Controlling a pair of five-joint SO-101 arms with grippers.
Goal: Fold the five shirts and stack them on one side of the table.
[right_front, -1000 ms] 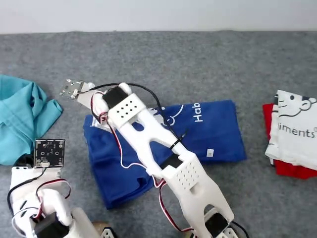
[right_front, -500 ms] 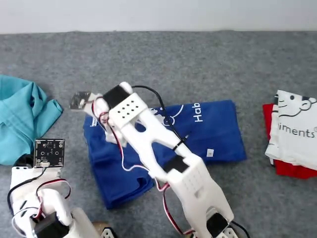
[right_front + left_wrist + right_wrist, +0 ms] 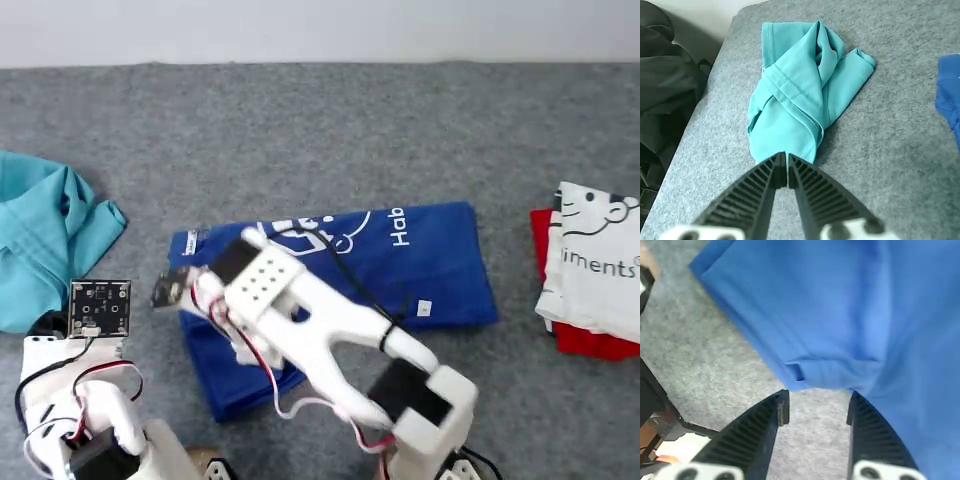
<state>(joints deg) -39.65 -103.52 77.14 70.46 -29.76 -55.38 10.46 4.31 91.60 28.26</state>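
- The right arm (image 3: 320, 330) lies across the near-left part of the blue shirt (image 3: 430, 260) in the high view. It covers some of the cloth there and part of the white print.
- The right hand (image 3: 817, 400) is spread, one finger on each side of a folded edge of the blue shirt. I cannot tell whether the fingers touch the cloth.
- The left hand (image 3: 787, 165) is pressed together with nothing in it. It hangs over the bench (image 3: 330, 130), just short of the crumpled teal shirt (image 3: 800, 95).
- In the high view the teal shirt is cut off by the picture's left edge.
- At the bench's right side a folded white shirt (image 3: 595, 265) rests on a red shirt (image 3: 585, 342). Both are cut off by the picture's right edge.
- The bench has a grey, felt-like covering, and a pale wall (image 3: 320, 30) stands behind its far edge.
- In the left wrist view the bench's edge runs beside the teal shirt, with dark cloth (image 3: 665, 75) bundled beyond it.
- The blue shirt lies well apart from the teal shirt and from the bench's far edge.
- A narrower strip of grey separates the blue shirt from the white-and-red pile.
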